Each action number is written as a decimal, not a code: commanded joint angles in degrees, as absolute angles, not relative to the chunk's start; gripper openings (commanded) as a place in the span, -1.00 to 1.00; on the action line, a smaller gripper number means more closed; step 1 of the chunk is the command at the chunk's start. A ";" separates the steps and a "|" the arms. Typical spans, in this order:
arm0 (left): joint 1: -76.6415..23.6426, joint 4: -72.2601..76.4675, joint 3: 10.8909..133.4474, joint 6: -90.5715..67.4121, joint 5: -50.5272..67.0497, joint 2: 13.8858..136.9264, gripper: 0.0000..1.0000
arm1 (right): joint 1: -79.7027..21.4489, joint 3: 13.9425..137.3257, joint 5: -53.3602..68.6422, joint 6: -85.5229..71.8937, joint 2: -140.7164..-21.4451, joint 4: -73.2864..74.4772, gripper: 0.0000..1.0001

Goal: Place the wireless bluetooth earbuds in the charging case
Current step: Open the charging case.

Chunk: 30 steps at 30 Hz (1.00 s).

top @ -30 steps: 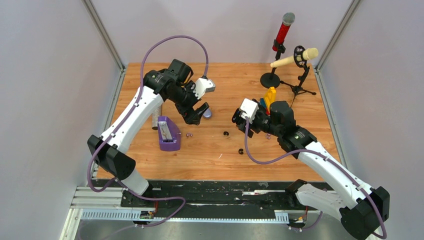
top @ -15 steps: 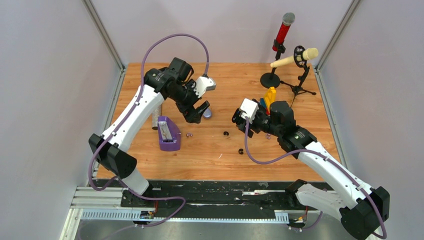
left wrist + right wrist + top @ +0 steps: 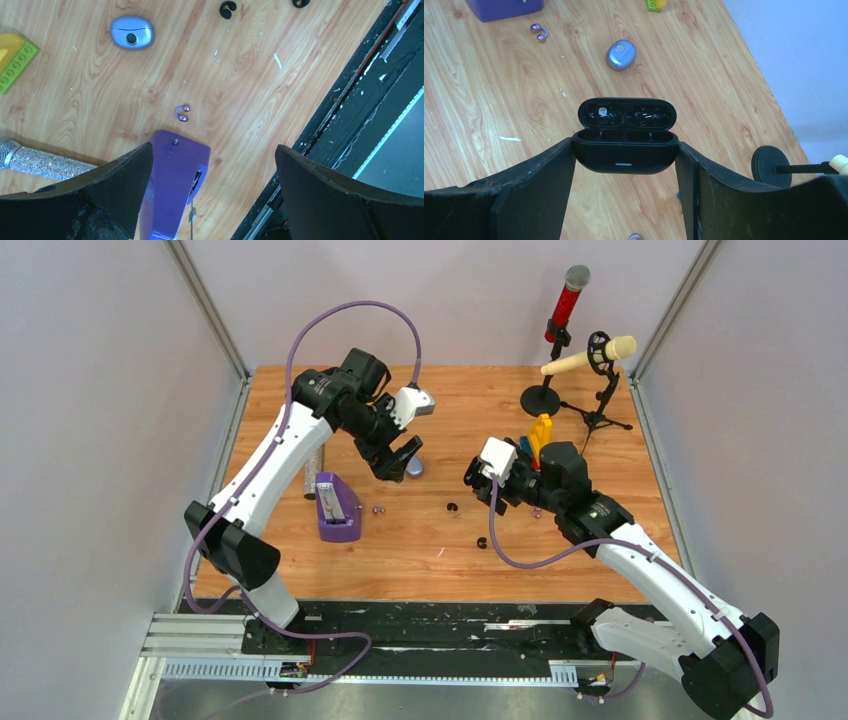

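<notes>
Two black curled earbuds [image 3: 452, 507] [image 3: 482, 543] lie on the wooden table between the arms; both also show at the top of the left wrist view [image 3: 228, 8] [image 3: 300, 3]. A purple earbud lies beside the purple box. My right gripper [image 3: 480, 478] [image 3: 625, 152] is shut on the black charging case [image 3: 625, 135], lid open, wells empty, above the table. My left gripper [image 3: 397, 462] [image 3: 212, 165] is open and empty, raised above the purple box and the purple earbud.
A purple box [image 3: 337, 507] [image 3: 172, 185] and a glittery microphone [image 3: 42, 161] lie at the left. A closed blue-grey case [image 3: 414, 468] [image 3: 131, 32] [image 3: 621, 54] sits mid-table. Coloured blocks [image 3: 540, 435] and two microphone stands [image 3: 545, 395] stand at the back right. Another purple earbud [image 3: 634, 236] lies under my right gripper.
My left arm has shifted only slightly, gripper still open. The right arm and the case have not moved.
</notes>
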<state>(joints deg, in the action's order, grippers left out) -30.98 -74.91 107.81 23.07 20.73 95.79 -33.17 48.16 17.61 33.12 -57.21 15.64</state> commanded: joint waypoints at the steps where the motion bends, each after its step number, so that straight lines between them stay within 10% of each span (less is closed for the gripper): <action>1: -30.77 -75.30 110.02 22.99 21.75 95.59 1.00 | -32.87 49.52 17.75 33.57 -56.78 14.25 0.25; 30: -30.76 -75.21 110.33 22.94 22.89 94.77 1.00 | -32.87 49.39 17.59 33.84 -56.72 14.15 0.25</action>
